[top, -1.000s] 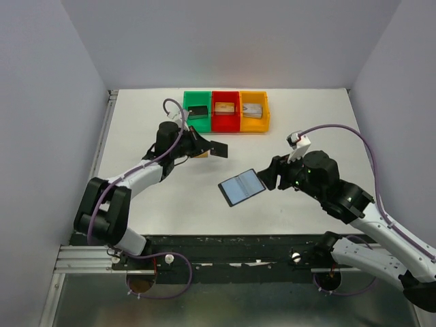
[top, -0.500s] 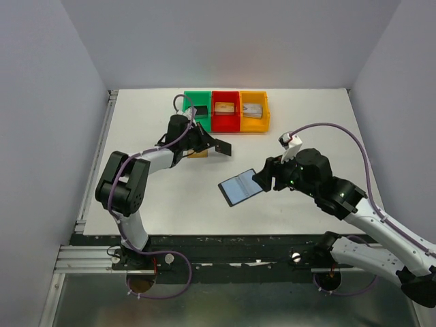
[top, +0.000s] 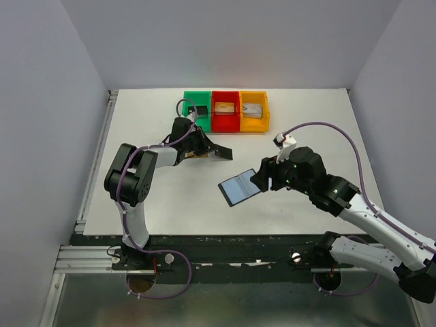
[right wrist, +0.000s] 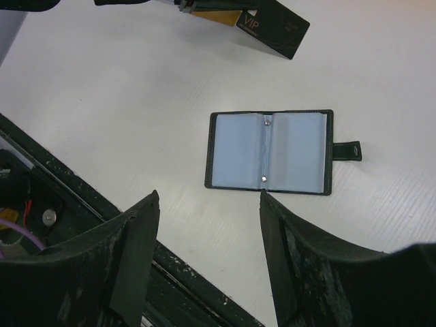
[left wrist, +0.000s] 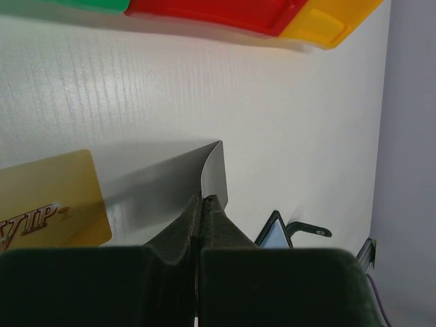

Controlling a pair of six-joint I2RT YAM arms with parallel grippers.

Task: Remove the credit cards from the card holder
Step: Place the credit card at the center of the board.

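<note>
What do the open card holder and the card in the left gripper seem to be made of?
The card holder: probably matt black leather-like or vinyl cover, with translucent blue-grey plastic sleeves; two small bright studs on its spine look metallic. The black card in the left gripper: likely smooth stiff plastic, thin, with gold VIP lettering.

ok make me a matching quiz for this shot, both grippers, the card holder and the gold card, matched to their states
Things:
1 left gripper
2 right gripper
3 card holder
4 gold card

States:
A spread open on the table
B open, empty
C lying loose outside the holder
D shut on the black card

Pairs: 1-D, 2-B, 3-A, 4-C
</note>
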